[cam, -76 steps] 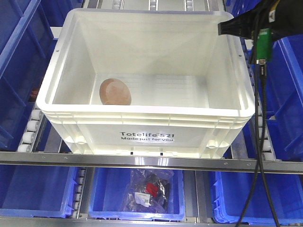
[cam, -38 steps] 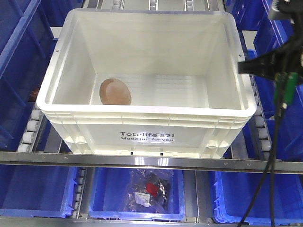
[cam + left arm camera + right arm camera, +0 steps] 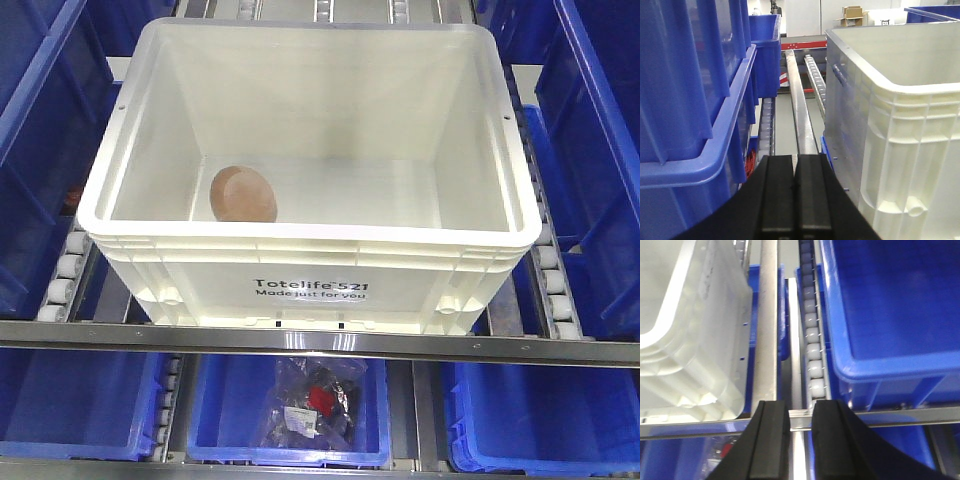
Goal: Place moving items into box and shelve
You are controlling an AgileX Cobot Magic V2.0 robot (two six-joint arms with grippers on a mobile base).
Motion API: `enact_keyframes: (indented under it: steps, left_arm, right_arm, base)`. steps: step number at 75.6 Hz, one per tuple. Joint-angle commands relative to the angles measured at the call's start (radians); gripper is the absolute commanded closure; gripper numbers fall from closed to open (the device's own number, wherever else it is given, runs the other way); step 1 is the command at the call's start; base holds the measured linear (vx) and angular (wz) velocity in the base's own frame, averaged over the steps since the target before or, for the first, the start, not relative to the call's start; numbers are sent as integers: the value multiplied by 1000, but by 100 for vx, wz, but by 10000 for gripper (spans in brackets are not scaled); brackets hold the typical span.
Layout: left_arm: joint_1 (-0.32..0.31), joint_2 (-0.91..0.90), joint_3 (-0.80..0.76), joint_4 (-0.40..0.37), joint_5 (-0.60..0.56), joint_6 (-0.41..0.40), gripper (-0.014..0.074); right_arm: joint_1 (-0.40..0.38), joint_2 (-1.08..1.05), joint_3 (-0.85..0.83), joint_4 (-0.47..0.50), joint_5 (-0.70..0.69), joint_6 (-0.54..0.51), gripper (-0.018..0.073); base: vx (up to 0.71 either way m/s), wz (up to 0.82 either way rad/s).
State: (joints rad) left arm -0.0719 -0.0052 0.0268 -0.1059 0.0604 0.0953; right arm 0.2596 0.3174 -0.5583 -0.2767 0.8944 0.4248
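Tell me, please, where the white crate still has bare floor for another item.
In the Totelife crate, only the reddish-pink ball occupies the floor, in the front left corner. Everything to its right, up to the right wall and back wall, is bare.

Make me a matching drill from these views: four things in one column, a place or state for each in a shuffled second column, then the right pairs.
1. reddish-pink ball
2. white crate
3. left claw
4. right claw

A. fingers pressed together
B. fingers slightly apart, holding nothing
C. on the roller shelf between blue bins
D. on the crate floor, near the left wall

Pairs: 1-D, 2-C, 3-A, 4-B
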Motion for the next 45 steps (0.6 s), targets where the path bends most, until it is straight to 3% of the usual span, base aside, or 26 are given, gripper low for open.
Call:
enact_keyframes:
  steps: [1, 18, 25, 37, 45]
  left_arm:
    - [1, -21, 34, -9, -82, -12, 602]
    - [1, -21, 34, -10, -82, -12, 602]
    - [1, -21, 34, -10, -82, -12, 602]
    - [1, -21, 34, -10, -82, -12, 602]
    - [1, -21, 34, -10, -82, -12, 602]
  right_arm:
    - [-62, -23, 5, 60, -136, -110, 332]
    - [-260, -126, 127, 323, -439, -542, 372]
    - [-319, -162, 208, 410, -570, -645, 425]
    - [-361, -243, 356, 435, -719, -672, 516]
    - [-361, -301, 428, 365, -737, -582, 574]
  base:
    - [0, 0]
    - [0, 0]
    - [0, 0]
    - [0, 0]
    - [0, 0]
